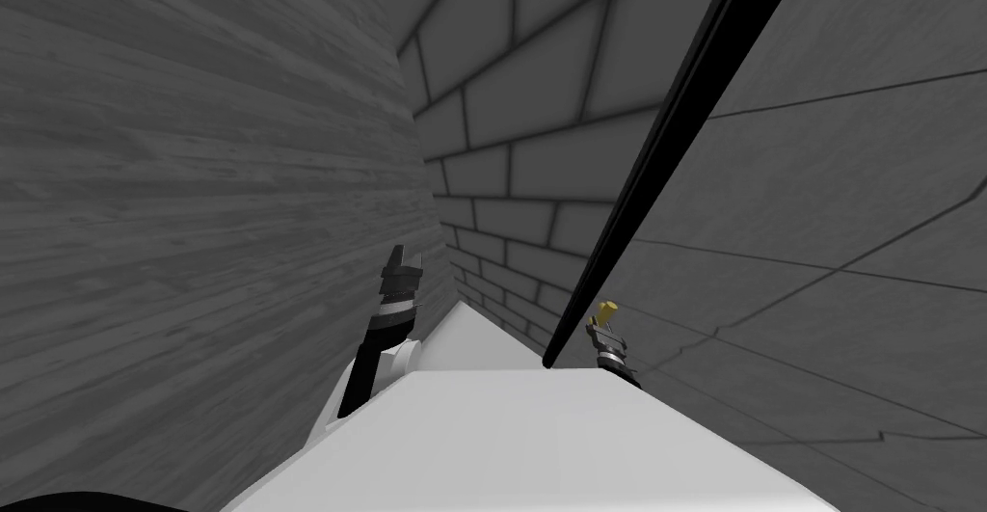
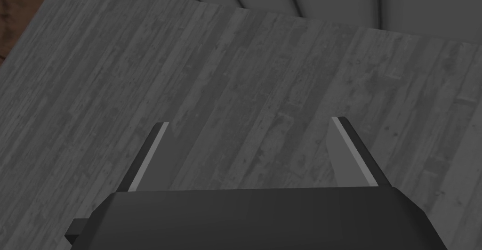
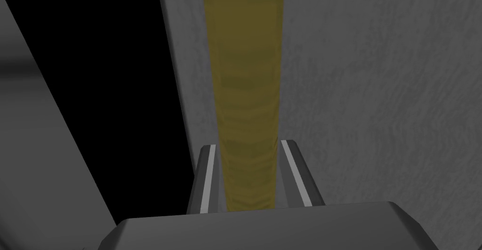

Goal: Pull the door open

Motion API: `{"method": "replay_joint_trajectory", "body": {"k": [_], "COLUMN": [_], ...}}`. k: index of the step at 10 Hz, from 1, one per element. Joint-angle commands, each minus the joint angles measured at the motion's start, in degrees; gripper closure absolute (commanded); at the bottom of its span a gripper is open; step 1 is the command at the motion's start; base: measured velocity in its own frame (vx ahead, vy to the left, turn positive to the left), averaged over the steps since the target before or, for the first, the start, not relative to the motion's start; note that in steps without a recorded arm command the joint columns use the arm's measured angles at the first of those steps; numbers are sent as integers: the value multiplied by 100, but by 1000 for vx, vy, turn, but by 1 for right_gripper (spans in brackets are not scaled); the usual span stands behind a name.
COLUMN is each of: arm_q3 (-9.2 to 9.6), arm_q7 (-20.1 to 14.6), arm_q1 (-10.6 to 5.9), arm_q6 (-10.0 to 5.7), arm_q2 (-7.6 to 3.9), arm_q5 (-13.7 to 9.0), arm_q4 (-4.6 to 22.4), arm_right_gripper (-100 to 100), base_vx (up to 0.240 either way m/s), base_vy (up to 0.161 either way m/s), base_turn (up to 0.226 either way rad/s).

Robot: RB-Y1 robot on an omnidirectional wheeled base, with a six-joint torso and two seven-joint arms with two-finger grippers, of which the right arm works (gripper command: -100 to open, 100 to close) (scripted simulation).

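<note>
So, risk: handle (image 3: pixel 247 87) may slip from the right gripper (image 3: pixel 248 144) if the pull strays off its arc (thin blades, narrow bite).
Handle: yellow bar, clamped between the right jaws.
Door (image 3: pixel 376 96): plain grey, on my right, black area (image 3: pixel 117 73) at its edge.
Left gripper (image 2: pixel 247 120): jaws apart, facing grey planks (image 2: pixel 235 73).

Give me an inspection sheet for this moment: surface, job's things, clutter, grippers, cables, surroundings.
Surface: nothing seen.
Job's things: grey door with a yellow handle on it; a black area runs beside the door's edge.
Clutter: nothing seen.
Grippers: right gripper shut on the handle, fingers pressing its sides; left gripper open, holding nothing, facing a grey plank wall.
Cables: nothing seen.
Surroundings: grey brick wall ahead.
</note>
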Motion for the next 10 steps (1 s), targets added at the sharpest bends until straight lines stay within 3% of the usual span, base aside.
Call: {"method": "replay_joint_trajectory", "body": {"k": [1, 4, 10], "arm_q3": [0, 138, 579], "arm_q7": [1, -78, -323], "arm_q1": [-6, 39, 165], "arm_q6": [13, -8, -43], "arm_q2": [-3, -54, -228], "arm_q5": [-1, 72, 303], "arm_q4": [3, -72, -303], "arm_right_gripper": [100, 100, 100], "base_vx": [0, -96, -208], "base_vy": [0, -8, 1], "base_turn": [0, 39, 59]}}
